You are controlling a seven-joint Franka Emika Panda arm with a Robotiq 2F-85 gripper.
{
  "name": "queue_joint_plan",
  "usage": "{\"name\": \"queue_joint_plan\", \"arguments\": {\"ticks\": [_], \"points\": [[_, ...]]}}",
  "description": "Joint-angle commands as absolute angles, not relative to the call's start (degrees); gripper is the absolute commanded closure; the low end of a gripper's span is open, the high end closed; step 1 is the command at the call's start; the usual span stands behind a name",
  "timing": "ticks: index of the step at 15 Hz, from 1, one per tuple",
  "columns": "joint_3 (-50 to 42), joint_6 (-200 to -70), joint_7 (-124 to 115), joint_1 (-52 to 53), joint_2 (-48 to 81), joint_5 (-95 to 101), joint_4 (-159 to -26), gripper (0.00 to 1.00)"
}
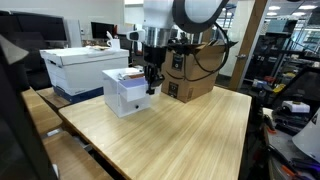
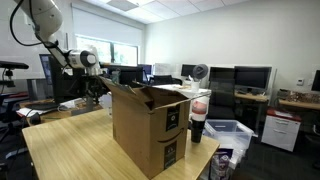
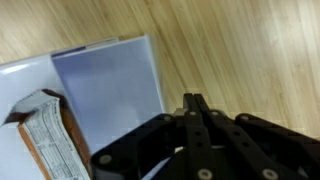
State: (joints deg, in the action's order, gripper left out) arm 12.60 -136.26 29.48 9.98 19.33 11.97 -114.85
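Looks like pale wood grain on the table (image 1: 190,130), smooth with a slight sheen. Smooth matt white card or plastic on the box (image 1: 127,92), can't tell which. Plain brown matt cardboard for the carton (image 2: 150,125). Matt black gripper (image 3: 193,100), plastic-looking.

On the table (image 1: 190,130), near its far-left corner — small box (image 1: 125,92), gripper (image 1: 151,88) just at its right edge, perhaps touching. Behind and right, open carton (image 1: 190,75). Off the table, left — larger box (image 1: 75,68).

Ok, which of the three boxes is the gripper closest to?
The small white box, right beside the gripper; the open brown cardboard box and the big white box stand farther back.
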Motion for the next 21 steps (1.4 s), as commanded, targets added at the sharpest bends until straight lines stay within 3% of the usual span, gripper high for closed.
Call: {"name": "queue_joint_plan", "arguments": {"ticks": [1, 21], "points": [[13.6, -136.5, 30.9, 9.5, 21.4, 10.9, -112.3, 0.95], [10.4, -139.1, 25.4, 11.2, 23.4, 18.7, -107.7, 0.95]]}}
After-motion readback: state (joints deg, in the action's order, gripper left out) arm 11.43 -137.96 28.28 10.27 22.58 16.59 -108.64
